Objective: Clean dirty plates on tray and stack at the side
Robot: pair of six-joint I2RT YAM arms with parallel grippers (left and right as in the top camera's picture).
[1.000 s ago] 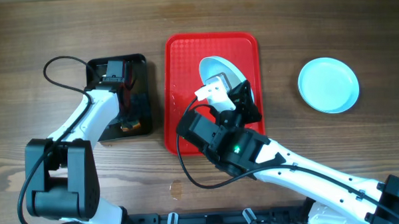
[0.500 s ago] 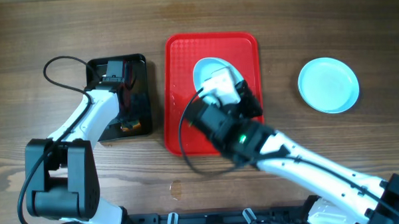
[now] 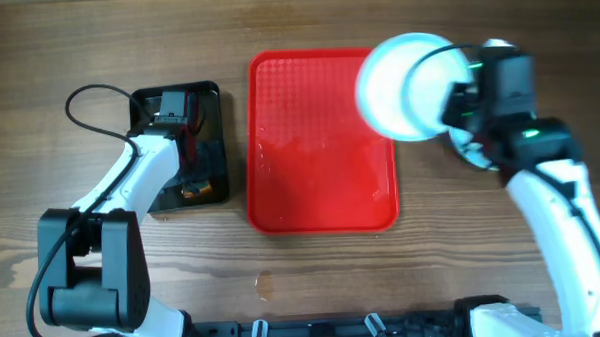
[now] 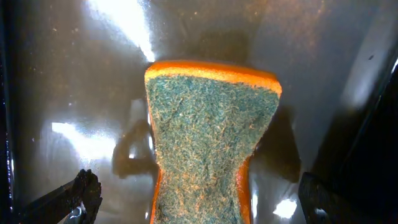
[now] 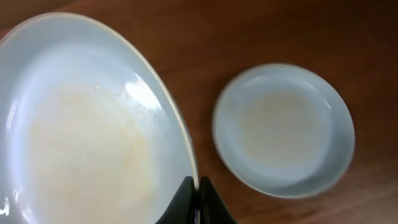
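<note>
While two plates were in sight, the right end effector (image 5: 198, 199) had its tips pressed together on the rim of the held plate (image 3: 402, 75), raised over the far right corner of the one red tray (image 3: 320, 178). The second plate (image 5: 283, 130) lay on the surface (image 3: 76, 46) just beside that grip, apart from the held one, with wood showing all round it. Spread wide, the left end effector (image 4: 199, 196) hung over the single black tray (image 4: 74, 74), with one sponge (image 4: 211, 143) between its fingers (image 4: 81, 193) and clear of both.

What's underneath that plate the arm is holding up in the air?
From above, the lifted plate covers the red tray's top-right corner and some wooden table, so anything there is hidden. The wrist camera shows a second plate lying on the table beside it.
</note>
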